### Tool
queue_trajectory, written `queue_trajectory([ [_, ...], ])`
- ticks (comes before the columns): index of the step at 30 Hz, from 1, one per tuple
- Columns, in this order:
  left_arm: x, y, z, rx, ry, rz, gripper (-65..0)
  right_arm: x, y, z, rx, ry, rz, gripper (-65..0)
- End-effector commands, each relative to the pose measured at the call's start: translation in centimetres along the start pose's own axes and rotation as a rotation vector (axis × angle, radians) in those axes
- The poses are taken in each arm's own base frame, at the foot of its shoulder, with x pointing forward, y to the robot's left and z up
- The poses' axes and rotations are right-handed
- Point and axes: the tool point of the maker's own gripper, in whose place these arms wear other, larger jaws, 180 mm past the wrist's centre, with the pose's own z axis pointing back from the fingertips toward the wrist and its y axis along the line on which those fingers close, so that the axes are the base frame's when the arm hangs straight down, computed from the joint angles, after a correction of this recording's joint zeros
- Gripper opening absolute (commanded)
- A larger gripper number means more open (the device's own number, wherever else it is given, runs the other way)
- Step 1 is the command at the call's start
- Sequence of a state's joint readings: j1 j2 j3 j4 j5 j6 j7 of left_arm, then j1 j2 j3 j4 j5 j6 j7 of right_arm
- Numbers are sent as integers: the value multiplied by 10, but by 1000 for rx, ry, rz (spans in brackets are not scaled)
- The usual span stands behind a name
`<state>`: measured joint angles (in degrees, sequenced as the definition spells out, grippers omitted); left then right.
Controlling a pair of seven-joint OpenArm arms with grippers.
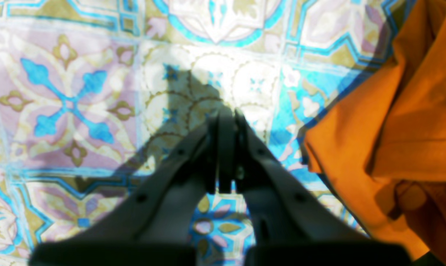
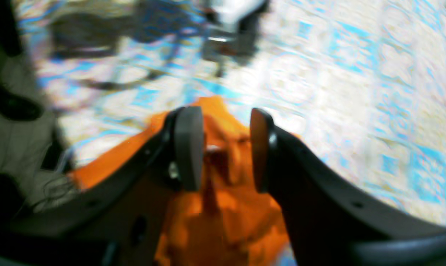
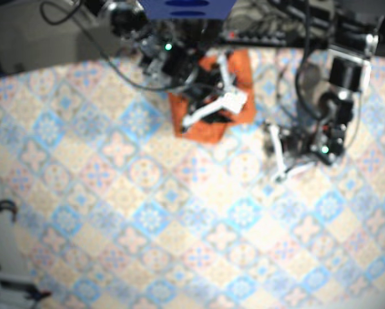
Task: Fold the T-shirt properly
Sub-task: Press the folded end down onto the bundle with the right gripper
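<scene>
The orange T-shirt (image 3: 208, 125) lies bunched up at the far middle of the patterned table. In the right wrist view, which is blurred, the shirt (image 2: 223, 207) fills the space under my right gripper (image 2: 224, 147); the pads stand apart and open well above the crumpled cloth, holding nothing. In the base view the right gripper (image 3: 210, 106) hovers over the shirt. My left gripper (image 1: 225, 115) is shut and empty above bare tablecloth, with the shirt (image 1: 396, 129) off to its right. From above, the left gripper (image 3: 277, 158) is a short way to the right of the shirt.
A tablecloth with blue and cream tile patterns (image 3: 179, 225) covers the whole table. Cables and arm bases (image 3: 289, 26) crowd the far edge. More cables lie at the near left corner (image 3: 2, 219).
</scene>
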<state>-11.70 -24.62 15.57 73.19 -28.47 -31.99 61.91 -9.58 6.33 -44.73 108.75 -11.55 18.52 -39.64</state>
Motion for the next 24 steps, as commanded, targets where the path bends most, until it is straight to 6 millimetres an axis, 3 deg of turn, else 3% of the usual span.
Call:
queue_trajectory([
  [1,14,9,9,17,-40,-13,-650,10,-14,3,-38,-42,-16,-439],
  [5,13,9,9,18,-39,-13,-650,-11,-47,6,-121,9,-61,-439],
  [8,13,9,9,18,-39,-13,-650,-23,-52,4,-134,38,-77,-439],
  [11,13,9,9,18,-39,-13,-650,-30,-38,3,-103,57,-87,-439],
  [16,13,9,9,18,-39,-13,-650,-29,9,-3,10,68,-67,-439],
  [18,13,9,9,18,-39,-13,-650,-37,25,-6,55,123,-44,-440],
  [21,13,10,10,20,-36,-13,-650,-41,22,-8,59,178,-2,-440],
  [24,12,10,10,20,-33,-13,-650,-33,34,-14,113,206,110,-440],
])
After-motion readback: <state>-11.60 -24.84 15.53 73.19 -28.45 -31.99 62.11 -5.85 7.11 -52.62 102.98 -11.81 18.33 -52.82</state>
